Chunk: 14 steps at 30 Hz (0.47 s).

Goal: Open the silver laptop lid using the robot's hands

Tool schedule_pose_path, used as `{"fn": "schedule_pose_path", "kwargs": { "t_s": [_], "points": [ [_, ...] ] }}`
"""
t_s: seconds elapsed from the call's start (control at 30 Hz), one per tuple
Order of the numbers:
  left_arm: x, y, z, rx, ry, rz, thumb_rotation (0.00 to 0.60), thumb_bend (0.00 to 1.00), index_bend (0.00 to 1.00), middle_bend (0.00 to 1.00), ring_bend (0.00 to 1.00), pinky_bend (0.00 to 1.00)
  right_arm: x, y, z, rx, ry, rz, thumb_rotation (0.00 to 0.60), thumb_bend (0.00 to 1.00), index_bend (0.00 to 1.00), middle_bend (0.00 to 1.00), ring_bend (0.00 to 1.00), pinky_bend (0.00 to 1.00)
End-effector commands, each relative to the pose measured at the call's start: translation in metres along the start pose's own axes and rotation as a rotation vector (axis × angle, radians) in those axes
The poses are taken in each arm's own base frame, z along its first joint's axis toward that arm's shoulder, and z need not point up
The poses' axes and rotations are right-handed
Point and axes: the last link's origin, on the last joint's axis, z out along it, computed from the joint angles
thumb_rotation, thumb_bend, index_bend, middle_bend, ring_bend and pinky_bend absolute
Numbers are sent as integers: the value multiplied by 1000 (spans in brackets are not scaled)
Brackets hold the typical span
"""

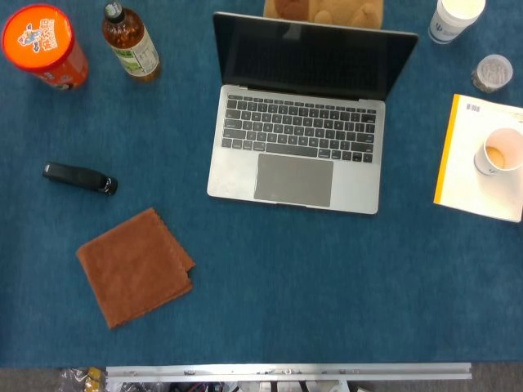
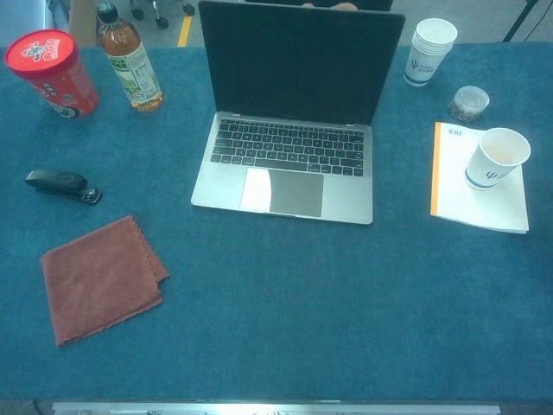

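The silver laptop (image 1: pixel 296 155) (image 2: pixel 289 169) sits at the middle back of the blue table with its lid (image 1: pixel 315 59) (image 2: pixel 298 60) raised upright. Its dark screen faces me, and the keyboard and trackpad are uncovered. Neither of my hands shows in the head view or the chest view.
A black stapler (image 1: pixel 79 179) and a folded brown cloth (image 1: pixel 136 265) lie left of the laptop. An orange-lidded can (image 1: pixel 43 45) and a drink bottle (image 1: pixel 130 42) stand at the back left. To the right are a notepad (image 1: pixel 478 175) with a paper cup (image 1: pixel 500 151) on it, stacked cups (image 2: pixel 429 50) and a small jar (image 2: pixel 469 103).
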Motion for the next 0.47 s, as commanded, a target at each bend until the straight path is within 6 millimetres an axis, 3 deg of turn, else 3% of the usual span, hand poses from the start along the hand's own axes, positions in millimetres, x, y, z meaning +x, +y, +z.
{"fn": "schedule_pose_path", "kwargs": {
  "t_s": [0.03,0.47],
  "points": [
    [-1,0,-5,3,-1,2,600,469,147,80,3,0,-2,-1,-1,10,-8,1,600,378,63,132,0,64],
    [1,-8,-11,45,9,-7,600,469,146,79,3,0,-6,-8,-1,36,-17,12,600,378,63,132,0,64]
  ]
}}
